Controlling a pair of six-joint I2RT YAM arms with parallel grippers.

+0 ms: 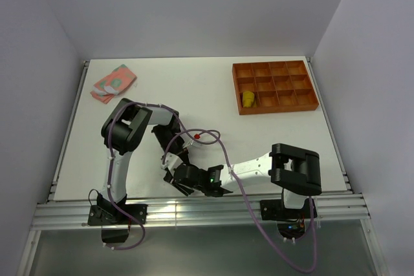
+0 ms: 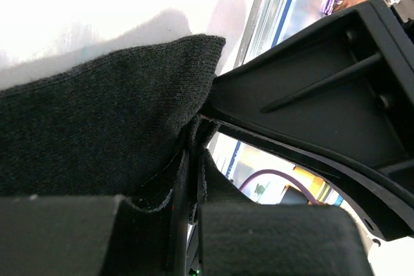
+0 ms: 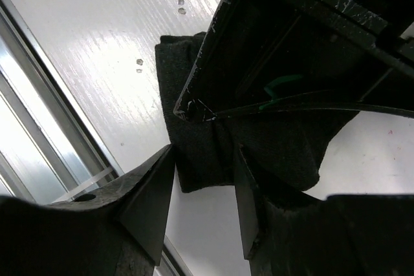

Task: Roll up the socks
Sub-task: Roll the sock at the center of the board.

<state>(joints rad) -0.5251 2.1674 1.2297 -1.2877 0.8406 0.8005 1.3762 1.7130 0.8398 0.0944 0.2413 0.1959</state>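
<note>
The black sock (image 2: 97,114) is pinched by the left pincer (image 2: 194,179); the right pincer (image 3: 204,159) is spread around it.

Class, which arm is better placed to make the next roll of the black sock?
Probably the right. The left gripper is shut on the soft black knitted sock, fabric pinched in its jaws; the right gripper stands open over the sock's edge.

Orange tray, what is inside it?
A yellow sock, bunched up, sits in the near-left compartment of the tray. The other compartments look bare. What lies beneath the sock is covered.
</note>
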